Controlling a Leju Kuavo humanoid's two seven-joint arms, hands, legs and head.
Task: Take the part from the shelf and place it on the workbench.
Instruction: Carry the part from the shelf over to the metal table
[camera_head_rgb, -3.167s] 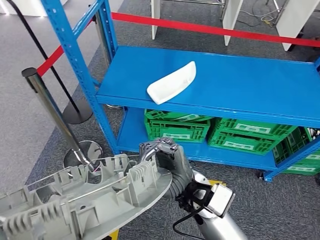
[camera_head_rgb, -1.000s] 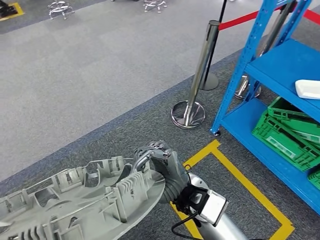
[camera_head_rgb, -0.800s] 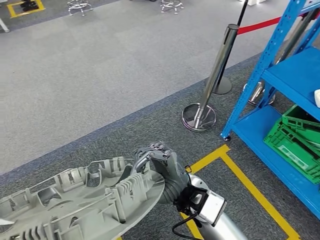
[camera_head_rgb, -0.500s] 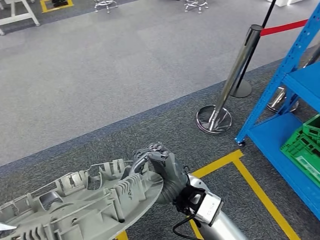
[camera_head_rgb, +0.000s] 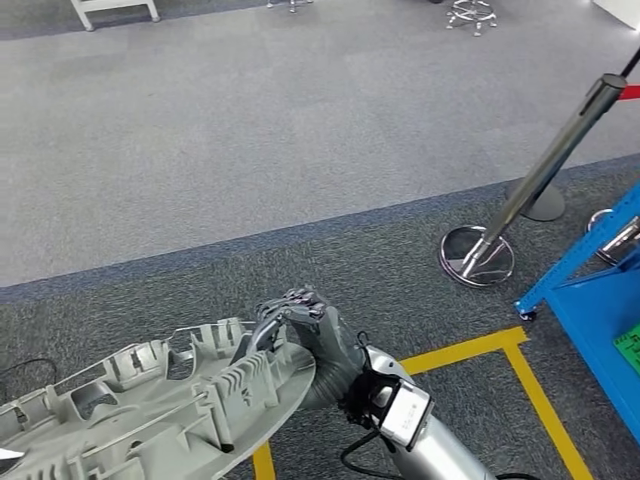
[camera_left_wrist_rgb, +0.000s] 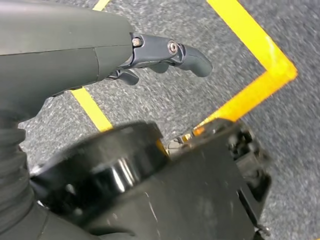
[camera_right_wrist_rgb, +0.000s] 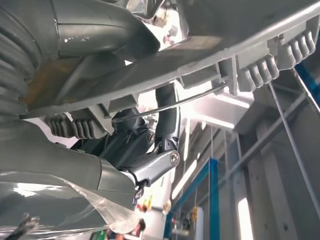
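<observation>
Grey carpet floor (camera_head_rgb: 226, 120) with yellow tape lines (camera_head_rgb: 468, 348), right hand (camera_head_rgb: 306, 325) gripping ribbed grey part (camera_head_rgb: 151, 400), left hand (camera_left_wrist_rgb: 113, 50) hanging, fingers (camera_left_wrist_rgb: 190, 57) apart and holding nothing

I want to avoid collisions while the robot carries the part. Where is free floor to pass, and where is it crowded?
Free: the light grey carpet beyond the dark carpet band. Crowded on the right: the stanchion with its round base, and the blue shelf beside the yellow floor line. The right hand holds the grey part.

Stanchion base (camera_head_rgb: 477, 256) on grey carpet (camera_head_rgb: 226, 130)
</observation>
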